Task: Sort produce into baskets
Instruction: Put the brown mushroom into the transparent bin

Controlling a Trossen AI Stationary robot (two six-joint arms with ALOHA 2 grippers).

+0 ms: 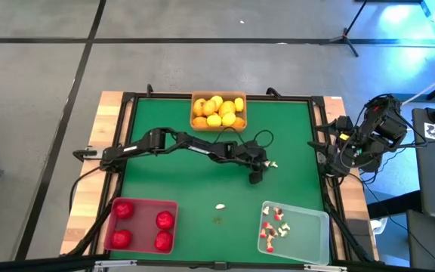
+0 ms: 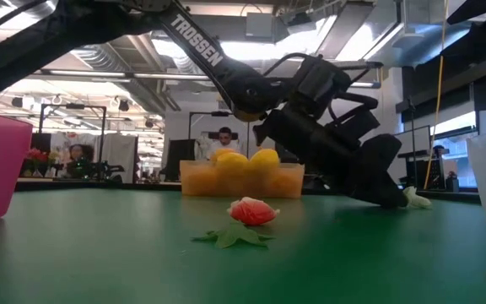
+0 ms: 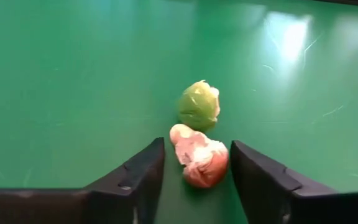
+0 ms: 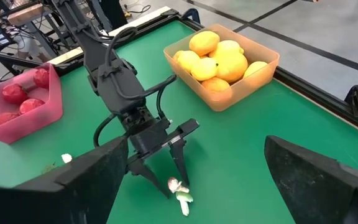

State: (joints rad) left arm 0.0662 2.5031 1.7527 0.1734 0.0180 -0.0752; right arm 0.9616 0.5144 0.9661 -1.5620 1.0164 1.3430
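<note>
While your left claw (image 3: 194, 180) is reaching over the green counter (image 1: 172, 177) right of centre, its fingers are standing narrowly apart either side of a whitish-and-red bit (image 3: 199, 158), not visibly gripping it. Your right claw (image 4: 194, 186) is waiting wide open at the counter's right edge. Two more loose bits are lying between the red basket (image 1: 174, 227) and the clear basket (image 1: 312, 238).

Two dark, matte-black jointed arms; white "TROSSEN" lettering along left arm's link. Black cables loop beside wrist. Left gripper (image 4: 169, 163): slim black tapered fingers (image 3: 132, 180), flat inner faces.
</note>
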